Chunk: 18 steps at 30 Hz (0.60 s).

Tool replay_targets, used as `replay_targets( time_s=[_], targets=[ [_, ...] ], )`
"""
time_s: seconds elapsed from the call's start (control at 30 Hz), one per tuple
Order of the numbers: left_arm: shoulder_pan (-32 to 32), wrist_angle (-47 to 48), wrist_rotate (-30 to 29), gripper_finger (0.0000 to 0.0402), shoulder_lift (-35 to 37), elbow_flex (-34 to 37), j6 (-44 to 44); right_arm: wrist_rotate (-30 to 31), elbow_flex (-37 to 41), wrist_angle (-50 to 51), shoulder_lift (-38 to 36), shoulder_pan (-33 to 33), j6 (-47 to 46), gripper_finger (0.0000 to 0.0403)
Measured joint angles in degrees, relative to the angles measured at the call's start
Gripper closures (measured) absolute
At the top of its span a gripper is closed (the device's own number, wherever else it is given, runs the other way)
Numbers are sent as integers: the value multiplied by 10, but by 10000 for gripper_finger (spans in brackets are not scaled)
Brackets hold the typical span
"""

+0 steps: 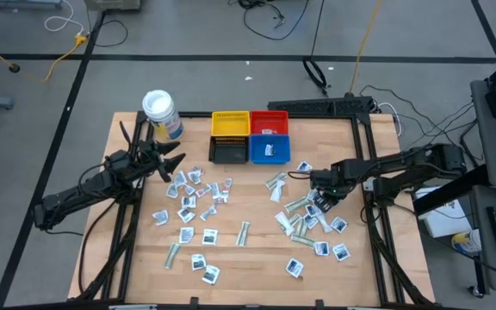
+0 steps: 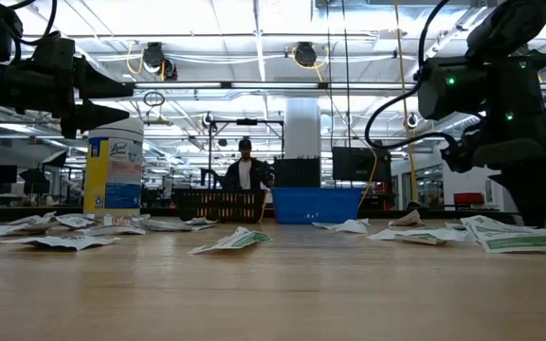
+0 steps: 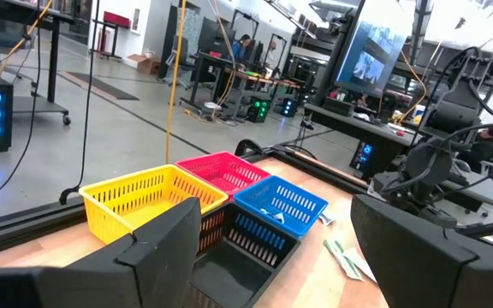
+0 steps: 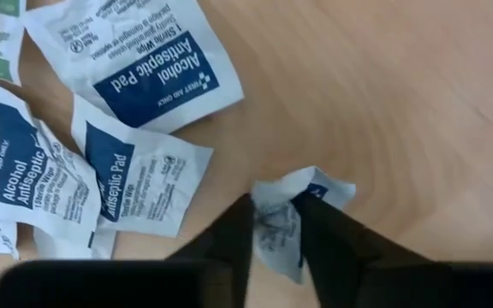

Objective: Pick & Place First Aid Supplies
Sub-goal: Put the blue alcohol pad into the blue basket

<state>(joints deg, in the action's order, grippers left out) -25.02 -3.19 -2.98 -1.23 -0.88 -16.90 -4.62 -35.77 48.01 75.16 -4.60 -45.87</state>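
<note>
Right wrist view: my right gripper [image 4: 274, 224] pinched 1 crumpled packet [image 4: 294, 218] on the table [image 4: 418, 103]. Left gripper [image 3: 276, 248] hung wide open, empty, near the bins [image 3: 221, 192]. Next, I judged: lift and carry.

A robotics lab is sprawling beyond the wooden table [image 1: 257, 245]: workbenches, monitors [image 3: 373, 53], trailing floor cables [image 1: 58, 52], a person [image 2: 245, 169] working.
</note>
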Motion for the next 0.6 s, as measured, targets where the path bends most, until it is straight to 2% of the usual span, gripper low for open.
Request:
replay_targets(
  time_s=[0.13, 0.3, 0.6],
  targets=[
    [0, 0, 0, 96, 0, 0, 0, 0, -11, 16, 1, 0, 6, 394],
    [0, 0, 0, 96, 0, 0, 0, -1, -55, 65, 1, -2, 31, 386],
    [0, 0, 0, 96, 0, 0, 0, -1, -163, 223, 1, -20, 106, 395]
  ],
)
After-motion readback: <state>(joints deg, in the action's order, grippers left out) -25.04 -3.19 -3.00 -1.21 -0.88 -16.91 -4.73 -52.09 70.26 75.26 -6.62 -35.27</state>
